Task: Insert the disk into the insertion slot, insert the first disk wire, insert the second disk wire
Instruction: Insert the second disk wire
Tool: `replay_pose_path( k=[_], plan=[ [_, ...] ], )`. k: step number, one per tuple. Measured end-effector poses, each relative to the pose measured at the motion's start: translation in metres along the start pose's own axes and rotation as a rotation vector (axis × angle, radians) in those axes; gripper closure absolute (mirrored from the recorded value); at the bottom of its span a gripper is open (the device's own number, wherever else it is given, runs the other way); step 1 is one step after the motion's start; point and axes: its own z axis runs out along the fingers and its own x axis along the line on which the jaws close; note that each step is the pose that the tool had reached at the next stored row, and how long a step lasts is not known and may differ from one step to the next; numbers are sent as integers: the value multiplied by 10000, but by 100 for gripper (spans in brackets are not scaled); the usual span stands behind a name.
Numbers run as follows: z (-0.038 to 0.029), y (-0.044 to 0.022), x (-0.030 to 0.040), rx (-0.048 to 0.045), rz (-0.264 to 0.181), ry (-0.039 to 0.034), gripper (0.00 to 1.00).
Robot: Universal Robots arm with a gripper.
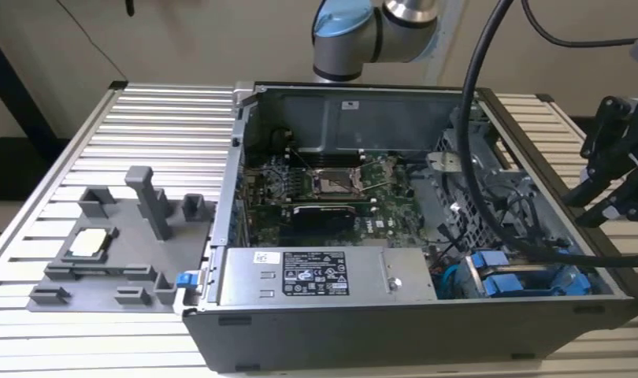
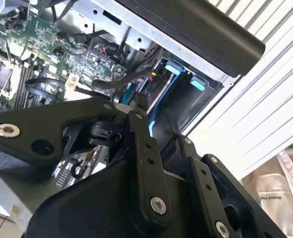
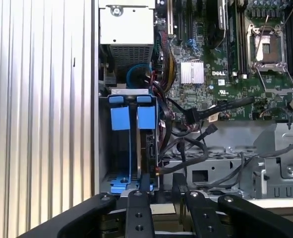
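Claw point(image 3: 161, 187) is seen partly parted, its two black fingers point(image 3: 139, 208) set apart with nothing gripped between them and nothing touched. It is held near the insertion slot point(image 3: 103, 148), apart from it; that slot is the grey cage at the corner of the computer case point(image 1: 403, 335). And the disk point(image 3: 147, 141) is found seated on edge inside the slot, its blue end tab showing, with a second blue-tabbed frame point(image 3: 120, 119) just beside it. Black cables point(image 3: 186, 144) are draped close to the disk; whether one is plugged in cannot be told. Further out, the motherboard point(image 3: 225, 74) and the silver power-supply box point(image 1: 319, 276) are seen inside the case, which is carried on the ribbed tabletop point(image 1: 140, 118).
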Motion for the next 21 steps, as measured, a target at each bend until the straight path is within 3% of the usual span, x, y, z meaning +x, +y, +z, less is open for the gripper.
replay_pose_path(
  k=[3,6,10,12,21],
  plan=[
    [1,1,-8,67,-4,-1,67],
    [5,10,-48,327,-24,-6,67],
    [12,48,-99,742,-53,-11,67],
    [19,89,-104,878,-60,-14,67],
    [46,275,-159,986,-35,-17,67]
  ],
)
